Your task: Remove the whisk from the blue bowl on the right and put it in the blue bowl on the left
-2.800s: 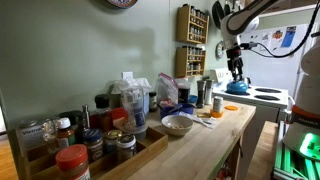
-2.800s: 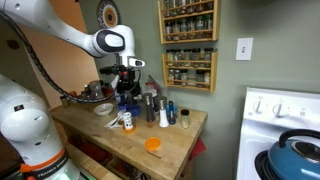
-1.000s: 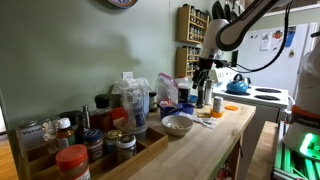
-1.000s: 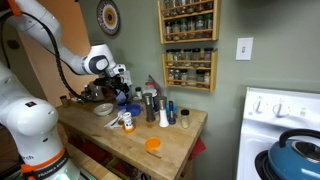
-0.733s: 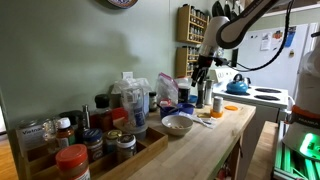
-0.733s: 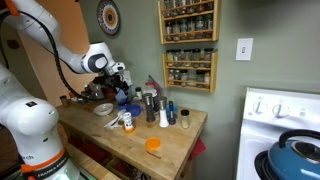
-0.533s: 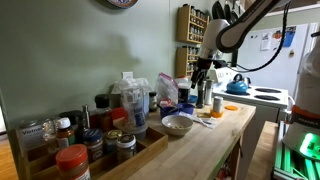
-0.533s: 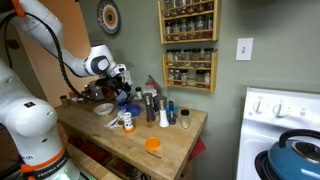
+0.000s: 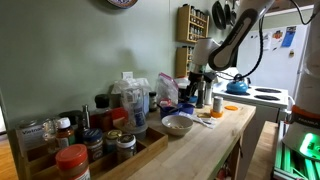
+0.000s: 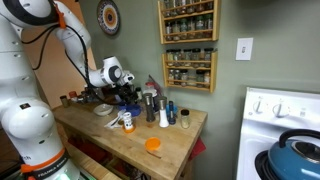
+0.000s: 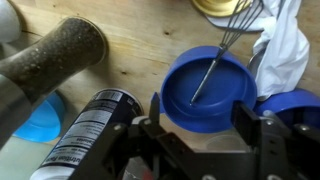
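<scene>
The tool [image 11: 205, 135] hangs over the cluttered wooden table [image 11: 140, 30] with its two dark fingers [image 11: 160, 118] spread wide and nothing between them: it is released. Straight ahead of it in the wrist view sits a blue bowl [image 11: 230, 95], its near rim just past the fingertips. The whisk [image 11: 207, 72] lies inside that bowl, apart from the tool; its thin shaft runs from the bowl's floor up over the far rim, with the wire loops beyond it. A second blue bowl [image 11: 298, 105] shows at the edge of the view, just beside the first, below a crumpled white bag [image 11: 285, 45]. On the other side stand a dark can [image 11: 85, 135] and a speckled cylinder [image 11: 60, 52]. In both exterior views the tool [image 9: 196, 82] [image 10: 128, 92] is low among the items at the table's back.
</scene>
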Controlling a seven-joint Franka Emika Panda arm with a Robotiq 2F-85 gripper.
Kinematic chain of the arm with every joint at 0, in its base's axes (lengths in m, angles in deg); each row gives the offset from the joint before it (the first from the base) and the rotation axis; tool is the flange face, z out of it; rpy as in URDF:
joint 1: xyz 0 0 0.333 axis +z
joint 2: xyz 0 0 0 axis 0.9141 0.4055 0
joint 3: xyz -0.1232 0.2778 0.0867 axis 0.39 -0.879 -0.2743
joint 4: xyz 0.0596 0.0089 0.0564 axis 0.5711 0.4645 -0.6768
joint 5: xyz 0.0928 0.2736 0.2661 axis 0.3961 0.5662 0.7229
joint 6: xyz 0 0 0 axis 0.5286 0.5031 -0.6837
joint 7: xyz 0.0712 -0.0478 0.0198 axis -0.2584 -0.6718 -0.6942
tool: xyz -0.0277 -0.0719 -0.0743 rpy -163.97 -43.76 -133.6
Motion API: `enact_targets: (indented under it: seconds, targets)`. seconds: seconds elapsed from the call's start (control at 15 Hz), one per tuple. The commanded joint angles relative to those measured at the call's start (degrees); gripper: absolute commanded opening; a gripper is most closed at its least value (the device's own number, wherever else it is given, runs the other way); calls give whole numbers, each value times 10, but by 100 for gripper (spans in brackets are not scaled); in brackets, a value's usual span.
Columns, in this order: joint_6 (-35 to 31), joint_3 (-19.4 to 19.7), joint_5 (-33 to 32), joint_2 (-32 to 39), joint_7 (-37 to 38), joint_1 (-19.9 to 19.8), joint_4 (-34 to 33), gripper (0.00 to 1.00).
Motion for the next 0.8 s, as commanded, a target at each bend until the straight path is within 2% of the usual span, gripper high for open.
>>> enact_targets:
  seconds: [0.0, 0.07, 0.27, 0.33, 0.47, 0.53, 0.73]
  targets:
    - [24, 1, -35, 77, 27, 7, -59, 46]
    - [28, 1, -29, 92, 22, 8, -68, 39]
    - [43, 3, -16, 135, 15, 9, -93, 34]
    - [46, 41, 16, 144, -9, 49, -98, 38]
    - [51, 51, 39, 162, -19, 61, -109, 39]
    - [53, 58, 47, 170, -22, 69, -115, 20]
    - [50, 64, 80, 170, -33, 82, -122, 0]
